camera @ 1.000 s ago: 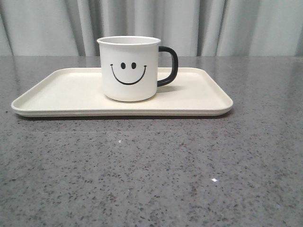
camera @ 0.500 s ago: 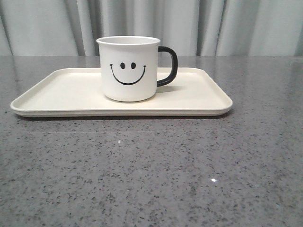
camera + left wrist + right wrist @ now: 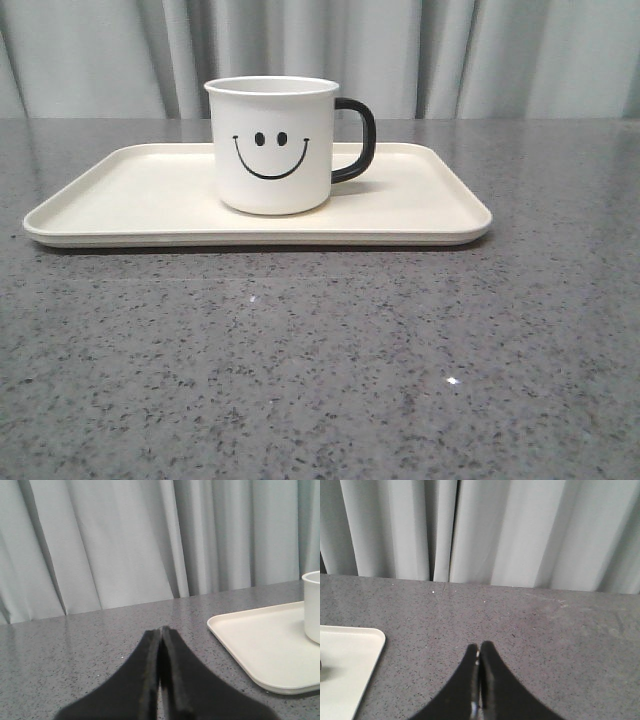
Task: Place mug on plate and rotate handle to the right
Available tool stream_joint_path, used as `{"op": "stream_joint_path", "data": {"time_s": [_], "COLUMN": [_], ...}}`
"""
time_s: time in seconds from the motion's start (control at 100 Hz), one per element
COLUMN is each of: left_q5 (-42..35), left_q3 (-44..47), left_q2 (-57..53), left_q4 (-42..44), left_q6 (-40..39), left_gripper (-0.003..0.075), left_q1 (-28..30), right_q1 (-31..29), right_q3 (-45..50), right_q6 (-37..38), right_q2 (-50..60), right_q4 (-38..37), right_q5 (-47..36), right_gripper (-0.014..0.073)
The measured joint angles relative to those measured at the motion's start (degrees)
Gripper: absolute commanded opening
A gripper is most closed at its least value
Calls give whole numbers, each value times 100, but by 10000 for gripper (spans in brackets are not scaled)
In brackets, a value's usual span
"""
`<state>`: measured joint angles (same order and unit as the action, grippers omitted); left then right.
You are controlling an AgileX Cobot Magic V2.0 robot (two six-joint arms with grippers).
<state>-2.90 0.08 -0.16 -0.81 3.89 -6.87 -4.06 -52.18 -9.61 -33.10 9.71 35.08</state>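
Smooth white cylindrical mug (image 3: 272,145) stands on the matte cream plate (image 3: 120,205); both hands (image 3: 160,632) (image 3: 479,647) pressed together.

The left gripper (image 3: 160,632) sits pressed closed at bottom centre; at right, the cream plate (image 3: 250,645) carries a white mug (image 3: 312,605) — grey curtain (image 3: 125,540) behind.

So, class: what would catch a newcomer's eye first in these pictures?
The white mug with its black smiley face stands upright near the middle of the cream plate, its black handle pointing right. Around them lies speckled grey table, with pale curtains behind. Both wrist views show a shut tool, left and right, holding nothing.
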Motion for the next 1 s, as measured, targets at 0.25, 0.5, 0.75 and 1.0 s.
{"op": "stream_joint_path", "data": {"time_s": [0.25, 0.5, 0.75, 1.0], "left_q5": [10, 10, 10, 20], "left_q3": [0, 0, 0, 0], "left_q2": [0, 0, 0, 0], "left_q4": [0, 0, 0, 0], "left_q6": [0, 0, 0, 0], "left_gripper": [-20, -20, -20, -20], "left_q1": [0, 0, 0, 0], "right_q1": [0, 0, 0, 27], "right_q3": [0, 0, 49, 1068], "right_q6": [0, 0, 0, -9], "right_q2": [0, 0, 161, 1240], "right_q4": [0, 0, 0, 0], "right_q5": [0, 0, 0, -254], "right_gripper": [-67, -67, -67, -67]}}
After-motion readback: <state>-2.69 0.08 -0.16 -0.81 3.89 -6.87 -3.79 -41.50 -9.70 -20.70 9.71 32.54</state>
